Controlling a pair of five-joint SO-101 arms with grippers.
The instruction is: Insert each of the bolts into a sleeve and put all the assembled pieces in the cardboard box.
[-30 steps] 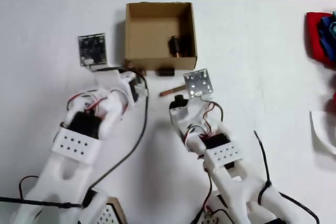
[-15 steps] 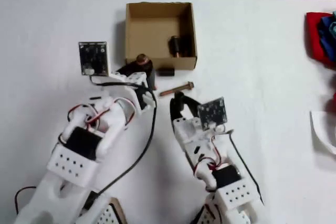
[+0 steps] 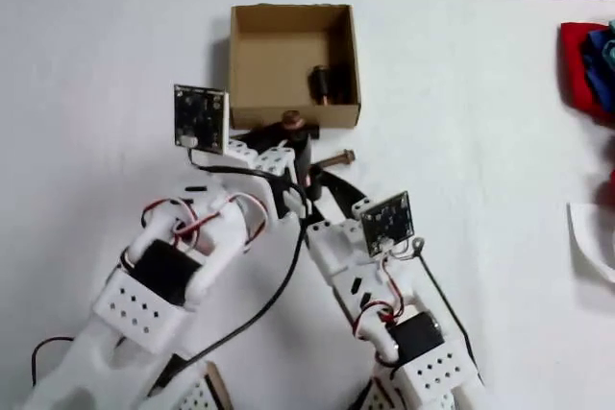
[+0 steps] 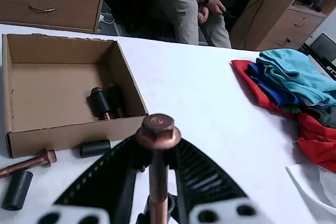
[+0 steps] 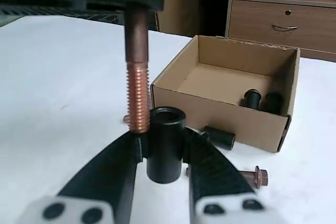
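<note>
Clearly, the left gripper [image 4: 157, 155] sat low over the white table [image 3: 500, 103], just in front of the cardboard box [image 3: 274, 60]. Its black fingers were pinched tight on a copper bolt [image 4: 158, 129], gripping the shank right under the hexagonal head. The bolt hung upright, head up and threaded end down.

On the table before the box's front wall lay a spare bolt [image 4: 29, 162] with a spare sleeve [image 4: 16, 190] near it, the two apart. Another loose sleeve [image 4: 95, 148] lay on its side just beside that same wall. Inside the box, two assembled pieces [image 3: 323, 84] lay side by side near the right-hand wall, black sleeves with copper showing at their ends.

The right gripper [image 5: 163, 157] stood close against the left one, its fingers clamped on a black sleeve [image 5: 166, 129] from both sides. That sleeve was held upright with its bore facing up. In the right wrist view the held bolt's threaded tip was level with the sleeve's rim and just beside it, outside the bore. Whether thread and rim touched could not be told.

Just to the right of both grippers, a second loose bolt [image 3: 332, 157] lay flat on the table, a little out from the box's front right corner. Well apart from all this, at the table's far right edge, sat a heap of red and blue cloths [image 3: 588, 55].
</note>
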